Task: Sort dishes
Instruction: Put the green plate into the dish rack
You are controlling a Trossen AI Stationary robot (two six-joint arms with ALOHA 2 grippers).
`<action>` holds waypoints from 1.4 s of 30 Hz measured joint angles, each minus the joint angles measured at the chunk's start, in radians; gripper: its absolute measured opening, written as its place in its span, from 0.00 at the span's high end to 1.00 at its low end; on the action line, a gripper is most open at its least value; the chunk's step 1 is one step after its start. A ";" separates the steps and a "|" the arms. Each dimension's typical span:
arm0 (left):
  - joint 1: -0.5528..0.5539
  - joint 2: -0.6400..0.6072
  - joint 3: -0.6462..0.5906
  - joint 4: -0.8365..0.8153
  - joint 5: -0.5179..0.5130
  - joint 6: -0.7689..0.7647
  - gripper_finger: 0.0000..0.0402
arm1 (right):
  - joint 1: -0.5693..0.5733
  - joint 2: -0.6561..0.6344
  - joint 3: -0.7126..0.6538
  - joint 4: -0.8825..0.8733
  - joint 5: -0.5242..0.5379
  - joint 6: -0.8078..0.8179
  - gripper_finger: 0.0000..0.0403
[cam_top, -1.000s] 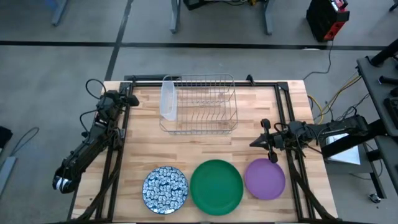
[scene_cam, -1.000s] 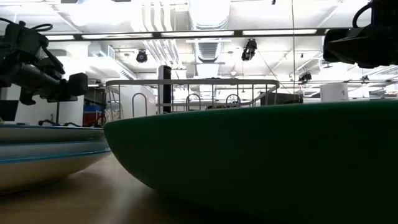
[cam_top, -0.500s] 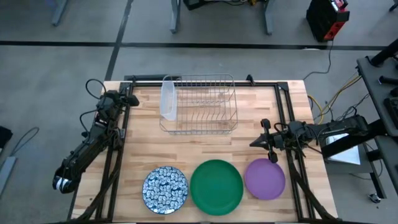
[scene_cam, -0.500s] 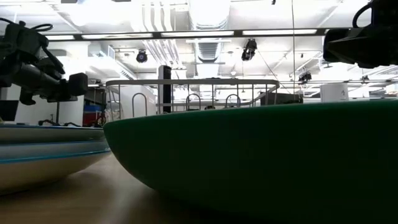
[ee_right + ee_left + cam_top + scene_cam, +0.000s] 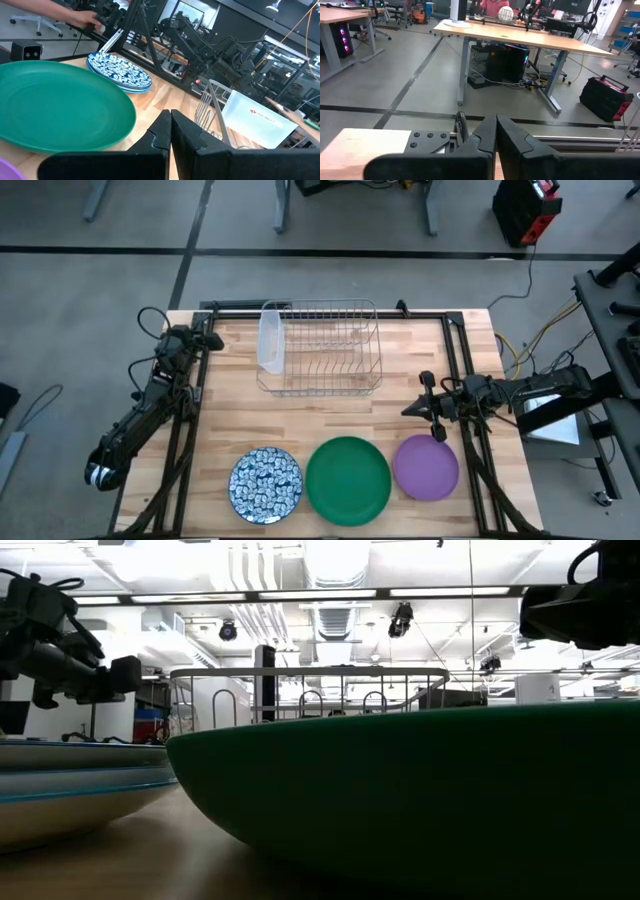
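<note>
Clearly the right gripper (image 5: 413,409) hangs over the right part of the table (image 5: 400,360), its fingers (image 5: 159,131) pressed together with nothing between them, just on the far side of the purple plate (image 5: 426,467). Left of that plate, along the near edge, sits the large green plate (image 5: 348,479), and left again the stack of blue-and-white patterned plates (image 5: 266,484); the three lie in a row, close but apart. Farther back, near the far edge, stands the wire dish rack (image 5: 320,348) with a clear plastic tub (image 5: 269,338) upright at its left end. The left gripper (image 5: 213,340) waits at the table's far left edge, its fingers (image 5: 485,134) likewise closed and empty.
</note>
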 joint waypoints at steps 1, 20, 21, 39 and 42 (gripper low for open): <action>-0.001 0.000 0.000 0.000 0.020 -0.028 1.00 | 0.000 0.000 0.000 0.000 0.000 0.000 1.00; -0.244 0.000 0.000 0.667 0.884 -0.329 1.00 | -0.001 0.000 0.028 0.016 0.000 0.166 1.00; -0.276 0.000 0.000 0.695 0.876 -0.323 1.00 | -0.001 0.000 0.031 0.028 0.000 0.194 1.00; -0.417 0.015 0.000 0.713 0.738 -0.365 1.00 | 0.000 0.000 0.036 0.070 0.000 0.409 1.00; -0.417 0.020 0.000 0.713 0.738 -0.365 1.00 | 0.000 0.000 0.036 0.070 0.000 0.409 1.00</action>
